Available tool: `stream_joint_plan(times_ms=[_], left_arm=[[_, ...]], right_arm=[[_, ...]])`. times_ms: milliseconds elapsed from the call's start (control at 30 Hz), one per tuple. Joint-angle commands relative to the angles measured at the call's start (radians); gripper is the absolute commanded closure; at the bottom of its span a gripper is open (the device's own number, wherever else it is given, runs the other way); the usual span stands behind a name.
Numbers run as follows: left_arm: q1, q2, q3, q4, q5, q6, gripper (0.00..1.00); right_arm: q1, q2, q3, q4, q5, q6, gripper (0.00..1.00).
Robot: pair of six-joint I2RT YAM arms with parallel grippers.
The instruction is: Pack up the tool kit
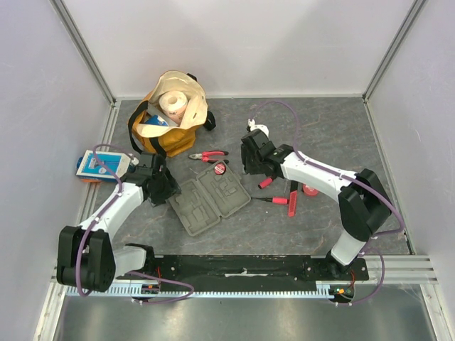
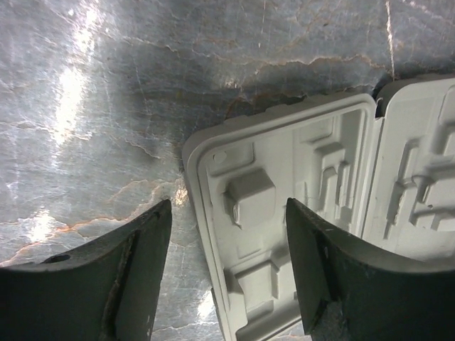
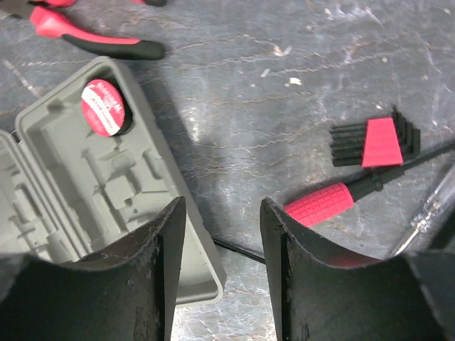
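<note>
The grey tool case (image 1: 210,198) lies open in the middle of the table (image 1: 320,128), both moulded halves facing up. The round red tape measure (image 3: 103,108) sits in the round slot at the far corner of its right half; the other slots in view hold nothing. The red-and-black pliers (image 1: 207,155) lie on the table just beyond the case's far edge. Right of the case lie a red-handled screwdriver (image 3: 320,204) and, near it, a black comb-shaped holder with a red panel (image 3: 375,141). The left gripper (image 2: 229,209) hangs over the left half of the case, fingers released and apart, the case's left rim showing between them, nothing grasped. The right gripper (image 3: 222,213) hangs at the case's right edge, fingers likewise spread and empty, one over the case, the other over the screwdriver's handle. A tan-and-yellow bag (image 1: 170,124) holding a paper roll (image 1: 174,104) stands at the far left, and a blue-and-white packet (image 1: 96,165) lies by the left wall.
</note>
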Motion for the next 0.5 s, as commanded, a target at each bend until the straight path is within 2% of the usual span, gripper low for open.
stream_joint_plan(times_ms=[0, 167, 300, 367, 467], left_arm=[[0.004, -0.003, -0.037, 0.054, 0.055, -0.029, 0.30], [0.004, 0.051, -0.067, 0.079, 0.098, -0.034, 0.40], [0.002, 0.085, -0.067, 0.088, 0.108, -0.017, 0.47], [0.005, 0.085, -0.069, 0.089, 0.092, -0.013, 0.53], [0.004, 0.094, -0.072, 0.091, 0.077, 0.000, 0.56]], right_arm=[[-0.051, -0.024, -0.044, -0.066, 0.071, 0.164, 0.49], [-0.144, -0.041, -0.130, -0.089, 0.057, 0.262, 0.53], [-0.177, -0.043, -0.152, -0.078, 0.048, 0.281, 0.52], [-0.196, -0.033, -0.152, -0.067, 0.034, 0.292, 0.51], [-0.212, -0.024, -0.157, -0.049, 0.007, 0.302, 0.50]])
